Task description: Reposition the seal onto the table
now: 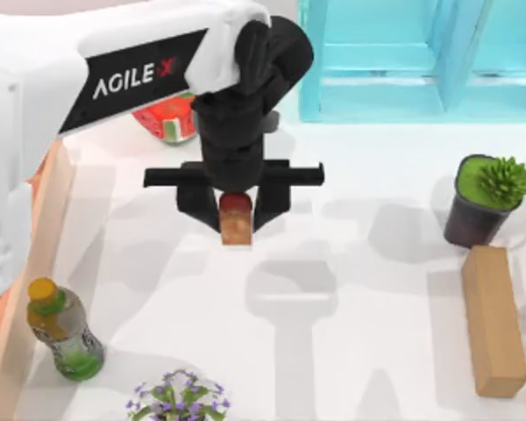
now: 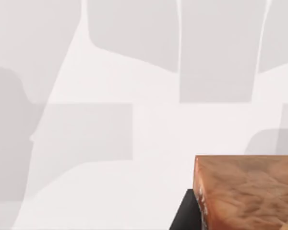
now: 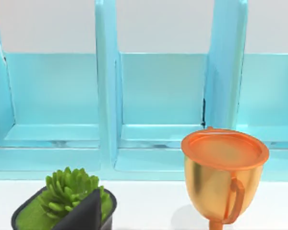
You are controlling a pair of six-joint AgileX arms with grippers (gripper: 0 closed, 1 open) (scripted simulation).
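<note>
Top view shows your left gripper (image 1: 236, 209) pinching the seal (image 1: 236, 219) (red cap up) over the table (image 1: 359, 289). Your right gripper's fingers can't be judged.

surface (image 1: 368, 263): broad, glossy white, crossed by grey shadows
far edge: turquoise cabinet (image 1: 421, 57) with open compartments
left edge: orange-brown tray (image 1: 35, 263), a green bottle (image 1: 66, 333) against it
far left: red and green round object (image 1: 171, 118), perhaps a bowl
near edge: purple flowers (image 1: 177, 396)
right: potted succulent (image 1: 484, 197), long light-wood block (image 1: 494, 317) just beside it, gold cup (image 3: 224, 175) near the pot
</note>
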